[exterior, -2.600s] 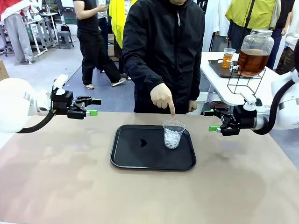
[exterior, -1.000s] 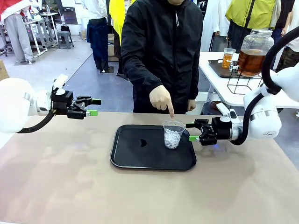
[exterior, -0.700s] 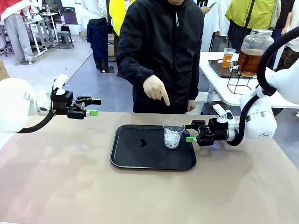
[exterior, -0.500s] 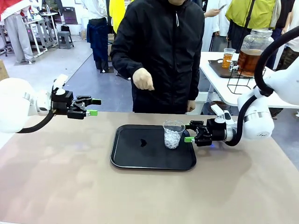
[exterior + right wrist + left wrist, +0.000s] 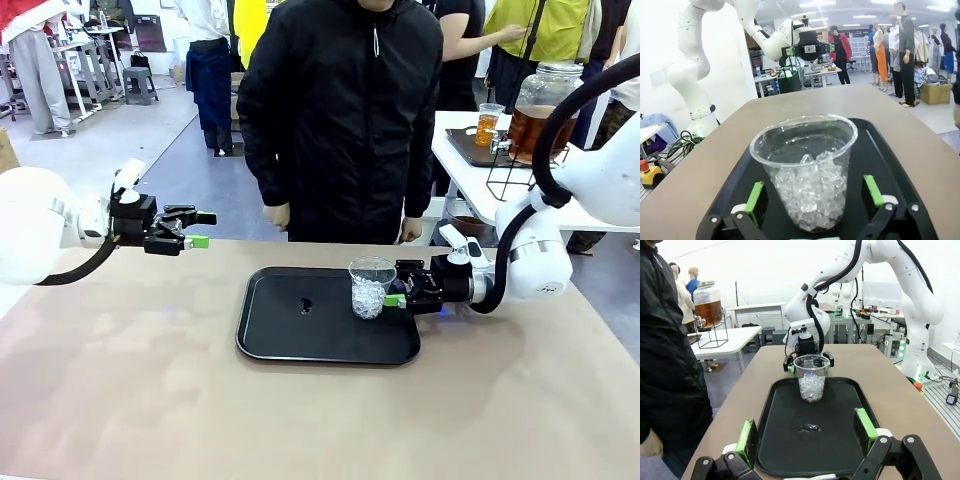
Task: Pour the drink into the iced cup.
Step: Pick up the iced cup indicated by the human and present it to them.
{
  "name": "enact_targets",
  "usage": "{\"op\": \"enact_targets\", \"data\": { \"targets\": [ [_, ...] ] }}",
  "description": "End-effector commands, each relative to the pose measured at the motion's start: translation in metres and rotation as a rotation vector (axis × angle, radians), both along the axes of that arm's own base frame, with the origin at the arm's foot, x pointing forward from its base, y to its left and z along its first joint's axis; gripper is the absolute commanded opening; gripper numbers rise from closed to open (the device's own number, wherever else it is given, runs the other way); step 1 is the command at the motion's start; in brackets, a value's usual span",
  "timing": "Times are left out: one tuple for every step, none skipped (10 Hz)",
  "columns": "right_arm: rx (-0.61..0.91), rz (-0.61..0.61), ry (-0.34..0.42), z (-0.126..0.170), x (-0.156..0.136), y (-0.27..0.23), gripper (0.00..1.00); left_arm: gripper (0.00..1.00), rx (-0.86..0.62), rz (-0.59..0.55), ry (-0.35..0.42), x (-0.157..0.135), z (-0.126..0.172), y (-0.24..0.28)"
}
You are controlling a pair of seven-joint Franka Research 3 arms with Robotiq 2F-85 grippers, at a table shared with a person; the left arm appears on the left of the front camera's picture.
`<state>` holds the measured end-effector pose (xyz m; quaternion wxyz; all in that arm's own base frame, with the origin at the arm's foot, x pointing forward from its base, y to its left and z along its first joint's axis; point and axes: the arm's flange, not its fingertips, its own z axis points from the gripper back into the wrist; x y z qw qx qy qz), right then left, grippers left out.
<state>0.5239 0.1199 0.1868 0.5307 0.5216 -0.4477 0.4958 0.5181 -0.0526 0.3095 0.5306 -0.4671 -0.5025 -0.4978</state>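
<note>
Surface: tan table (image 5: pixel 150 380) shared with a person; a busy hall with other people lies behind.
Iced cup: I see one clear iced cup (image 5: pixel 371 288), upright, about half full of ice. It stands at the right end of the tray, centre of the front frame.
Tray: one black tray (image 5: pixel 300 340) lies under the cup, with a small dark speck (image 5: pixel 306 305) on it left of the cup.
Right gripper: my right gripper (image 5: pixel 397 283) is level with the cup and just right of it, with its jaws wide open. In its wrist view the green pads stand either side of the cup's lower part, with gaps showing. It grips nothing.
Left gripper: my left gripper (image 5: pixel 203 229) hangs open and empty at the left of the frame, well apart from the tray.
Drink: the amber-brown drink (image 5: pixel 538 130) fills the lower half of one glass jar dispenser (image 5: pixel 550 85), upper right of the frame.
Jar support: the jar sits on a black wire stand (image 5: pixel 520 175) on a white side table (image 5: pixel 470 190), well apart from the cup.
Beside the jar: one small cup (image 5: pixel 488 122) of amber liquid stands on a dark tray (image 5: pixel 465 148).
In the way: my right arm's white elbow and black cable cross in front of the stand and side table.
Person: one person in a black jacket (image 5: pixel 340 110) stands at the far edge, both hands hanging at table height behind the tray.
</note>
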Motion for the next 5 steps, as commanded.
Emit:
{"op": "enact_targets", "data": {
  "targets": [
    [-0.004,0.000,0.015,0.003,0.006,0.010,1.00,1.00,-0.006,0.010,-0.004,0.000,0.003,-0.002],
    [-0.005,0.015,0.018,0.003,0.005,0.014,1.00,1.00,-0.006,0.010,-0.004,0.000,0.003,-0.002],
    [-0.008,0.021,0.016,0.002,0.005,0.018,1.00,1.00,-0.006,0.010,-0.004,0.000,0.003,-0.002],
    [-0.012,0.027,0.017,0.001,0.005,0.023,1.00,1.00,-0.006,0.010,-0.004,0.000,0.003,-0.002],
    [-0.019,0.029,0.014,-0.001,0.006,0.029,1.00,1.00,-0.006,0.010,-0.004,0.000,0.003,-0.002]
  ]
}}
